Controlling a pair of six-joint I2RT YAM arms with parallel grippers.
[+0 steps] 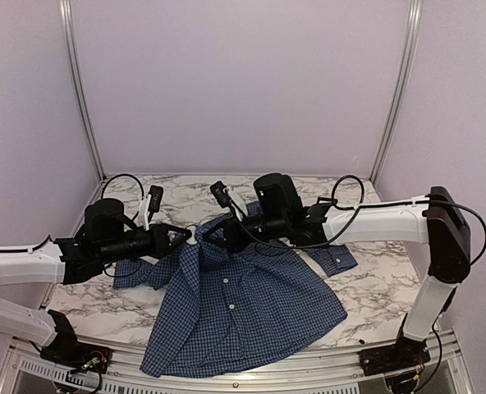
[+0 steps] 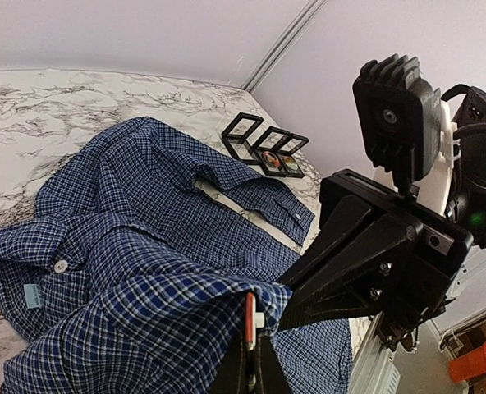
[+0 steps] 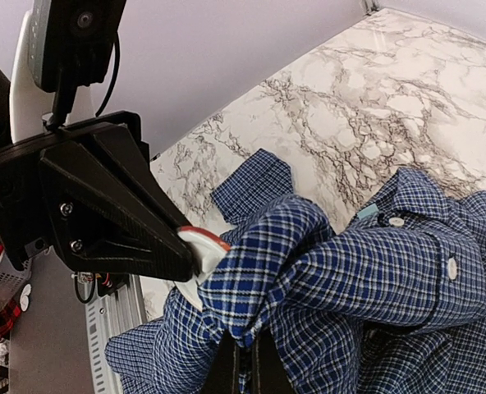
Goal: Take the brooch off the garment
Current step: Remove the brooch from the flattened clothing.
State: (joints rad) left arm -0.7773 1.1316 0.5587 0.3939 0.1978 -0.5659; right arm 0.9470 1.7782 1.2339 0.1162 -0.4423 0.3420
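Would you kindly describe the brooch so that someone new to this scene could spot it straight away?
On the marble table lies a blue checked shirt; one fold is lifted where the left gripper and right gripper meet. At the left gripper's tip is the brooch: small, white with a red-orange edge, unlike the plain white buttons.

A dark blue small-checked button-up shirt (image 3: 374, 279) lies bunched on a white grey-veined marble tabletop (image 3: 374, 107). The right gripper (image 3: 245, 361) pinches a raised fold of it. The black left gripper (image 3: 195, 250), holding the white and orange-red brooch at its tip, meets that fold from the left. Small white buttons (image 3: 451, 267) show on the right.
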